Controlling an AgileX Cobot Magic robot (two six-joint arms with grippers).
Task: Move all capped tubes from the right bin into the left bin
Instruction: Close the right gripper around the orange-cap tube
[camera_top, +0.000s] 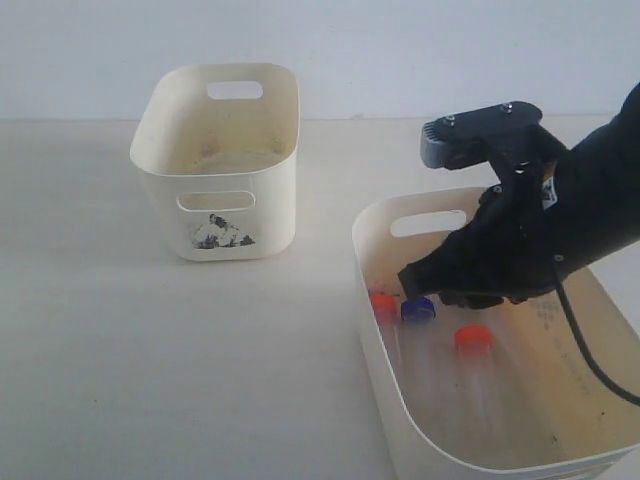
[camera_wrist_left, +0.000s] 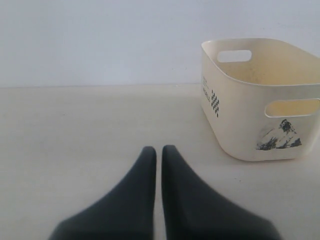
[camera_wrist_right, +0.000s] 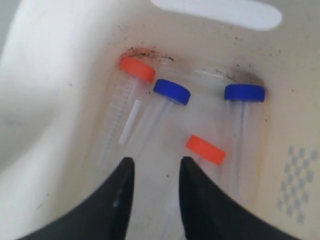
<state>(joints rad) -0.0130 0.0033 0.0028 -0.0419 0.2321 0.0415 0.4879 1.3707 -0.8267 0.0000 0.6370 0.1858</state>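
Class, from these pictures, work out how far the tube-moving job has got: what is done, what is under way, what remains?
Done: nothing; no tube shows in the left bin. In hand: the open right hand hangs inside the right bin over the capped tubes, gripping none. Left: all four tubes; the left hand, shut, sits over the table.
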